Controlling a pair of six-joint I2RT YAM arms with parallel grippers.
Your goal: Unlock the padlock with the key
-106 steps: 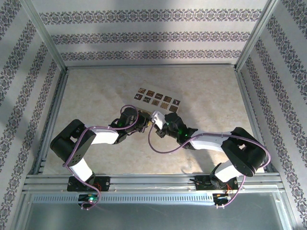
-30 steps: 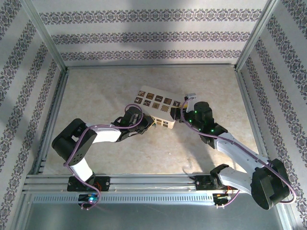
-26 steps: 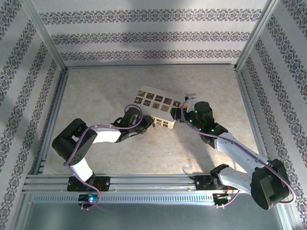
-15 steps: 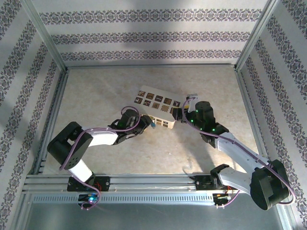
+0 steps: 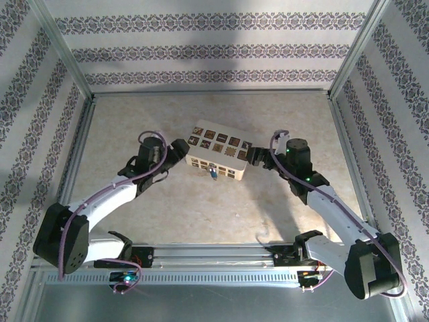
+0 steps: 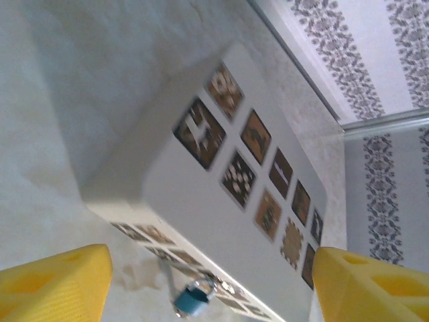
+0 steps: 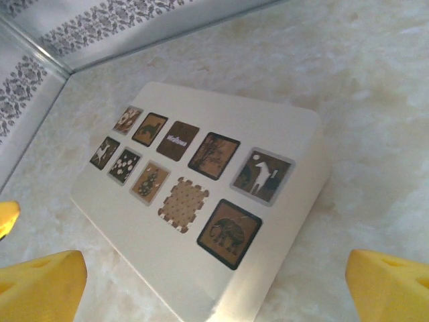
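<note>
The blue padlock [image 5: 212, 173] hangs at the front face of the cream tiled box [image 5: 218, 149], near its middle. In the left wrist view the padlock [image 6: 193, 299] shows low down, blurred, under the box's front edge [image 6: 201, 201]. I cannot make out the key. My left gripper [image 5: 178, 149] is open at the box's left end, with its yellow fingers [image 6: 57, 288] wide apart and nothing between them. At the box's right end my right gripper [image 5: 253, 156] is also open, its fingers [image 7: 392, 285] above the level of the box's lid [image 7: 201, 194], clear of it.
The box lies slightly tilted in the middle of the pale marbled floor [image 5: 201, 215]. Patterned walls and aluminium rails [image 5: 208, 94] close in the work area. Purple cables [image 5: 114, 188] run along both arms.
The left gripper has drawn back from the padlock to the box's left end, and its arm has swung out. The padlock now hangs free. The right gripper has moved a little to the right.
</note>
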